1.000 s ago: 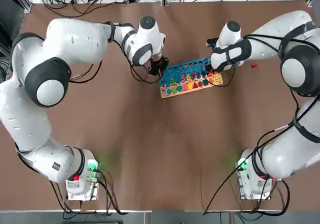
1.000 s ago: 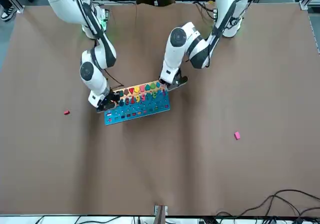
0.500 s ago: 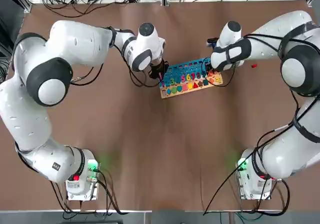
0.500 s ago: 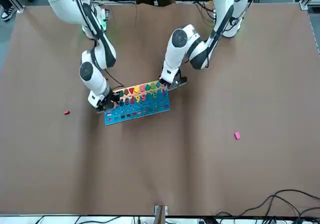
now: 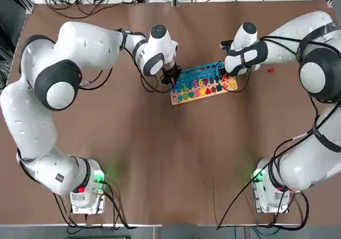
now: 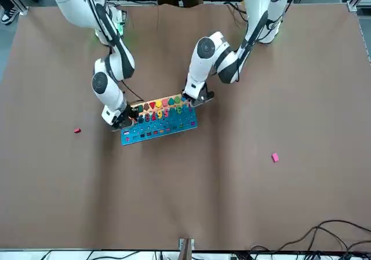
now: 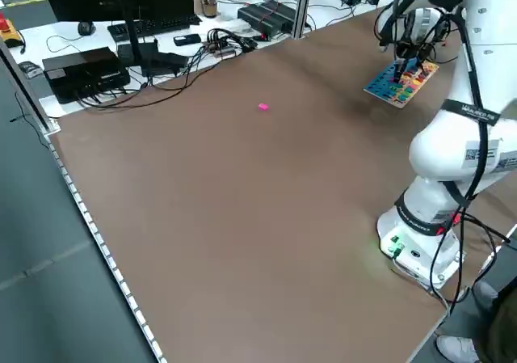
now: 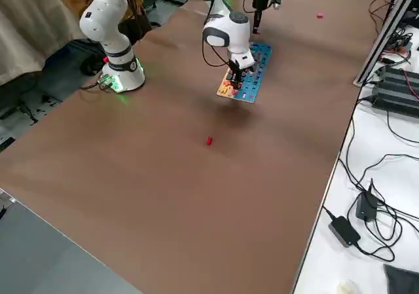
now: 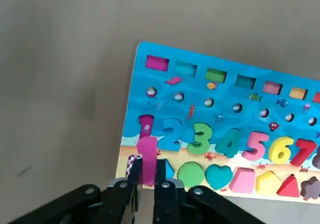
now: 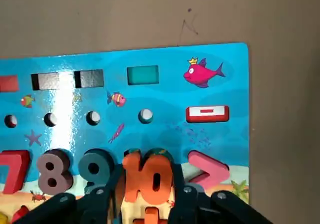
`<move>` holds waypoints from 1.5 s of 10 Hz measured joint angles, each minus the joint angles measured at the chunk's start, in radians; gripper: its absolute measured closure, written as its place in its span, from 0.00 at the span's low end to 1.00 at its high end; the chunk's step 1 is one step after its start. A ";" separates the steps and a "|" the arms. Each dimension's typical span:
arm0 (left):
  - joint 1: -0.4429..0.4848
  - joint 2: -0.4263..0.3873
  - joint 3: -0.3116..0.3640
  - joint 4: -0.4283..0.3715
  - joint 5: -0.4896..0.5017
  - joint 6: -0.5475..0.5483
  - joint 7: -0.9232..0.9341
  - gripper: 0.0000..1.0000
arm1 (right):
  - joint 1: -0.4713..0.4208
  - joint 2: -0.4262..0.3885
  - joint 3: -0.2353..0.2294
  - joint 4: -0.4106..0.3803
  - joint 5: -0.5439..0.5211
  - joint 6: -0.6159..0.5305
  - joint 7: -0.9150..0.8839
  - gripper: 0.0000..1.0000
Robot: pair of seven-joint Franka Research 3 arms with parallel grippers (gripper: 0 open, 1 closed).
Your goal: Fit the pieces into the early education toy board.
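Observation:
The early education toy board (image 5: 198,73) lies tilted at the table's far middle, with a blue field of numerals and a tan strip of shapes. My left gripper (image 5: 171,77) is at the board's left end, shut on a pink "1" piece (image 9: 147,153) that stands just over the "1" slot. At the board's right end my right gripper (image 5: 224,79) is shut on the orange "10" piece (image 10: 148,175), low over the board beside the "9". A red piece (image 5: 270,70) lies loose right of the board. Another pink piece (image 6: 275,157) lies far off on the table.
Cables, power bricks and a monitor line the far edge of the table (image 7: 161,56). Both arm bases (image 5: 85,191) stand at the near edge. The brown tabletop (image 5: 176,159) spreads wide around the board.
My left arm has shifted its wrist slightly, bringing the pink piece a little closer over the board's left end. The right arm has stayed still.

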 joint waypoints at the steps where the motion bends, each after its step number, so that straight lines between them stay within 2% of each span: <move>1: -0.003 0.012 0.002 0.007 0.003 -0.001 0.000 0.87 | 0.000 0.000 0.000 0.001 0.003 -0.001 0.009 0.56; 5: -0.007 0.056 0.020 0.030 0.054 -0.003 -0.001 0.87 | -0.001 -0.016 0.000 0.007 0.006 -0.022 0.037 0.37; 8: -0.008 0.073 0.024 0.044 0.064 -0.003 0.000 0.87 | -0.002 -0.051 -0.001 0.015 0.006 -0.093 0.043 0.26; 10: -0.013 0.085 0.024 0.054 0.071 -0.004 0.000 0.87 | -0.026 -0.113 -0.003 0.026 0.006 -0.183 0.043 0.13; 11: -0.014 0.087 0.024 0.056 0.076 -0.004 0.000 0.87 | -0.054 -0.151 -0.004 0.032 0.006 -0.235 0.040 0.01; 14: -0.017 0.088 0.024 0.067 0.086 -0.039 0.000 0.87 | -0.179 -0.240 -0.022 0.043 0.005 -0.328 -0.084 0.00; 15: -0.020 0.089 0.024 0.069 0.087 -0.044 0.000 0.87 | -0.215 -0.261 -0.061 0.044 0.005 -0.349 -0.143 0.00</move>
